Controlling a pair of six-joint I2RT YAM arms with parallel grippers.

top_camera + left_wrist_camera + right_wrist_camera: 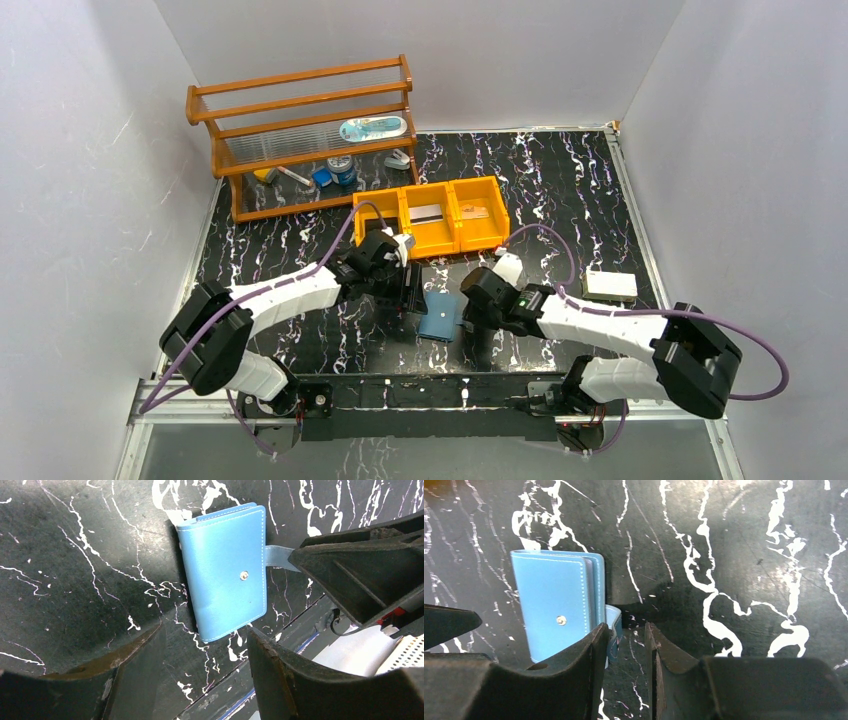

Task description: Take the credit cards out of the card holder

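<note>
The light blue card holder (440,318) lies closed and flat on the black marbled table between my two grippers. It also shows in the left wrist view (225,575) and the right wrist view (554,605), snap stud up. No cards show in it. My left gripper (205,630) is open just off its edge, touching nothing. My right gripper (626,626) is narrowly open at the holder's side tab (277,555). The tab's end lies against the inner side of one finger, not pinched. A silver-grey card (427,213) and a tan card (475,212) lie in the orange tray (404,232).
A wooden rack (300,130) with small items stands at the back left. A white box (611,285) lies at the right, near my right arm. The table's near edge rail (430,385) runs just in front of the holder.
</note>
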